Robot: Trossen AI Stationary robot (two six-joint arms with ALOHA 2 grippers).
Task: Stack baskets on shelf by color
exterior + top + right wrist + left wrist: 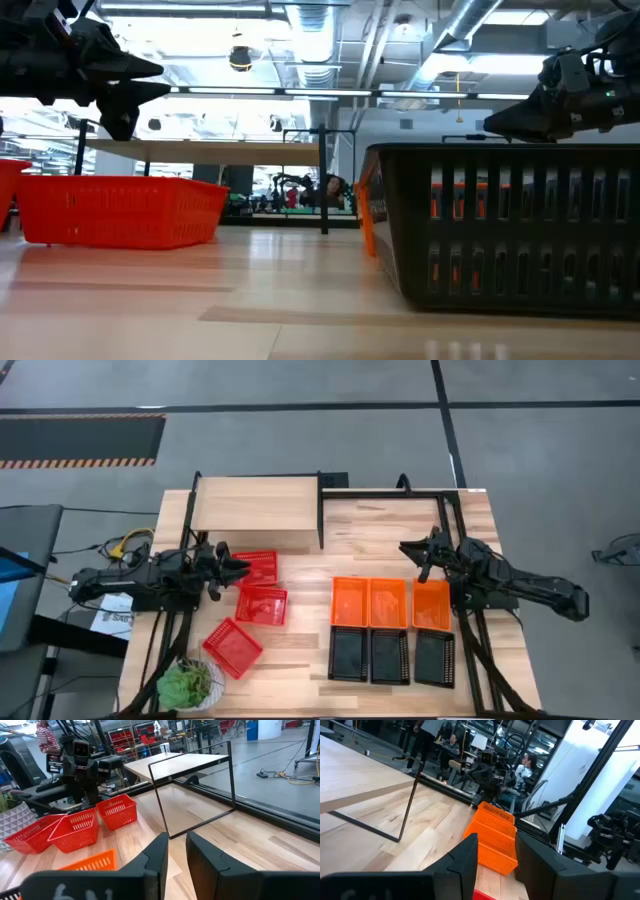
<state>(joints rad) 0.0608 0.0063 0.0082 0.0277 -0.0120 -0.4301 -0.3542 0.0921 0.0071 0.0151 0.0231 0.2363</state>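
Two grippers are up off the table, neither gripping anything. Your left gripper hangs over the red basket nearest the shelf, fingers parted w/ nothing between them; its wrist view shows a sliver of red below the fingers. Your right gripper sits near the table's back right, over bare wood just behind the orange row, fingers nearly together w/ a narrow gap, empty.

Moving outward: 3 red baskets lie scattered on the left half. One is under the left gripper, a second just in front of it, a third farther toward the front edge and turned at an angle. All are shallow, rectangular, w/ perforated mesh walls.

3 orange baskets stand side by side in a tight row at centre-right. 3 black baskets sit in a matching row directly in front, touching the orange ones.

You've got the shelf, a pale wooden plank on a thin black frame, at the back left; nothing on top. A green potted plant sits at the front left corner.
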